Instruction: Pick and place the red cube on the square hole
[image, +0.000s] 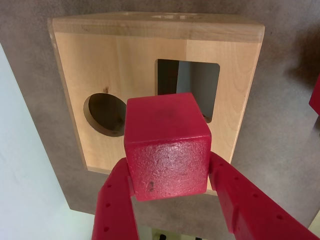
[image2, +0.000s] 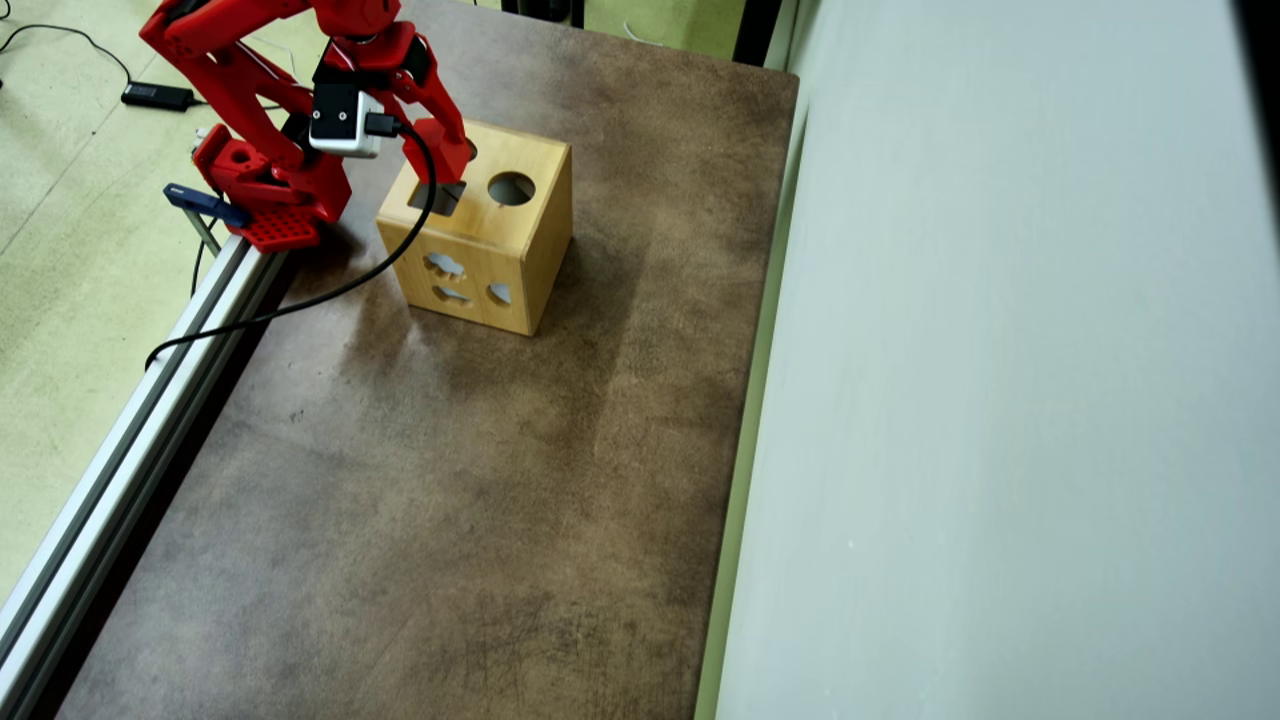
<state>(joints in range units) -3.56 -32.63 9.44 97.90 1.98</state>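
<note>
Gripper (image: 170, 187): jaws clamped on the red cube (image: 167, 145), fingertips hidden behind it
Cube: above the wooden box (image2: 480, 230), covering the square hole's (image: 192, 82) lower left corner
Overhead view: cube hidden by arm

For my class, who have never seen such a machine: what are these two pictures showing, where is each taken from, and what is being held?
The machine is a red robot arm clamped at the edge of a brown table. One picture looks down from above. The other comes from a camera riding on the arm's wrist. On the table stands a wooden box with a square hole and a round hole in its top. The arm's two-fingered tool grips a red foam cube above the box, near the square hole.
</note>
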